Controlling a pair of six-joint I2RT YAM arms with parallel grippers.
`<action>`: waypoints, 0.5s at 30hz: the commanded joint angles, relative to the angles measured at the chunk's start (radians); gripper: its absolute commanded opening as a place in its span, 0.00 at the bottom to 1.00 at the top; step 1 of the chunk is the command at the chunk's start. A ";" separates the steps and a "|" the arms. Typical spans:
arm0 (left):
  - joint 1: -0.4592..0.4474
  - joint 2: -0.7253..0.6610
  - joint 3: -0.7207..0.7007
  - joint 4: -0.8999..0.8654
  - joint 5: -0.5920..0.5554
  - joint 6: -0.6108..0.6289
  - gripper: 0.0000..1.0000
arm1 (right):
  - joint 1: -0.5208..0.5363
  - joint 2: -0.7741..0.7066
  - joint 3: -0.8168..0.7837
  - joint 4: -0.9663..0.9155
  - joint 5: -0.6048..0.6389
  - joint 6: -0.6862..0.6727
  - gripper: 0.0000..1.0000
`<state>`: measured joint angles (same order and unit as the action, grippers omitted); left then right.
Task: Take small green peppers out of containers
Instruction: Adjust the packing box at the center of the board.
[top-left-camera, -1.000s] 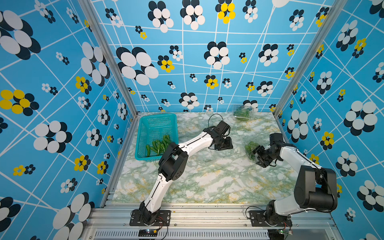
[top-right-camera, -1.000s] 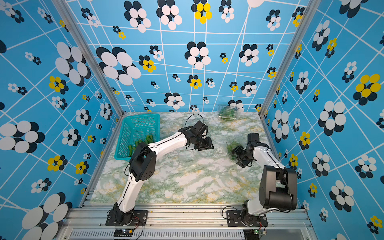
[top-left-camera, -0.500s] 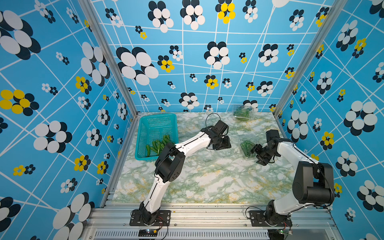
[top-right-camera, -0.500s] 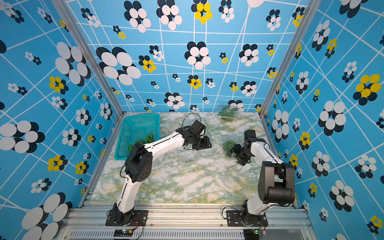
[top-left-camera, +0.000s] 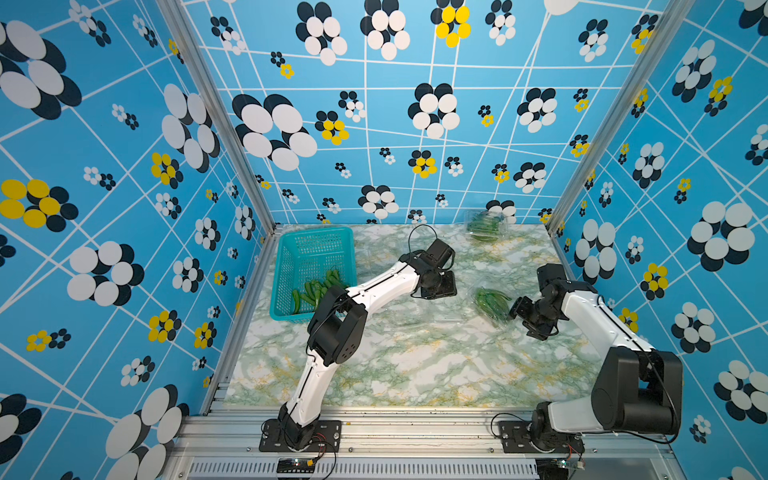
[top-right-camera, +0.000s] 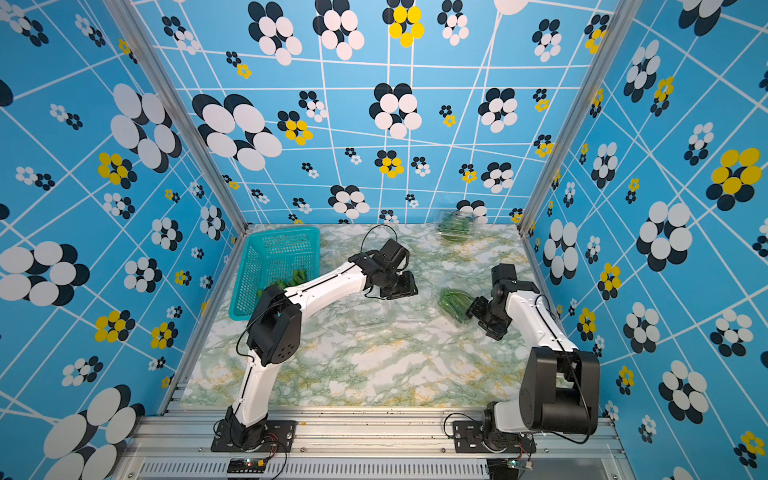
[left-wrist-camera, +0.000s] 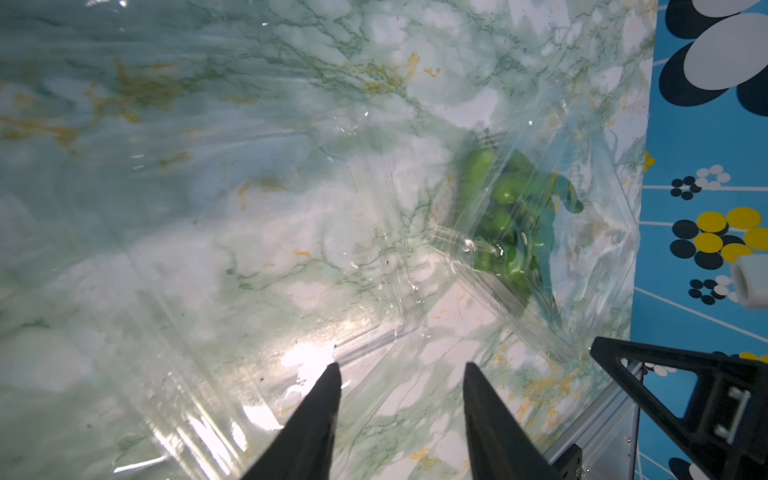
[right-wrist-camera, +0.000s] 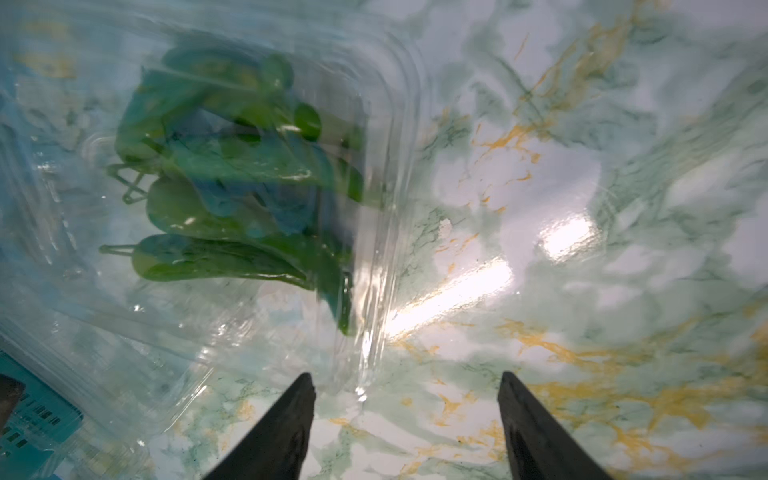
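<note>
Right gripper (right-wrist-camera: 405, 374) agape; container (right-wrist-camera: 390, 187) just ahead, teal basket (top-left-camera: 316, 235) well apart.

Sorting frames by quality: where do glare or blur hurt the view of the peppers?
Right wrist view: peppers smeared behind the clear box, lamp glare on the table. Left wrist view: white glare near the left gripper. Both top views: evenly lit, no harsh glare.

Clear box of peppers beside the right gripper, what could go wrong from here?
1. Only the rim of the clear box seems to sit between the open jaws of the right gripper; closing there may crumple it or slip off.
2. The peppers may spill onto the table, away from the teal basket.
</note>
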<state>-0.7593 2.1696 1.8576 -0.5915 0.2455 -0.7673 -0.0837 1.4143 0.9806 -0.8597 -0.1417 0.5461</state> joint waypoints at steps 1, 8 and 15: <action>0.005 -0.034 0.040 -0.039 -0.026 0.007 0.50 | -0.005 -0.022 0.024 -0.070 0.001 -0.038 0.72; 0.003 -0.029 0.038 -0.030 -0.029 0.006 0.50 | -0.008 -0.056 0.025 -0.065 -0.046 -0.035 0.71; -0.013 0.016 0.105 -0.028 -0.011 0.009 0.50 | -0.008 -0.126 0.071 -0.067 0.004 -0.069 0.71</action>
<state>-0.7612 2.1712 1.8984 -0.6079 0.2348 -0.7670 -0.0875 1.3273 1.0130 -0.9089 -0.1650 0.5102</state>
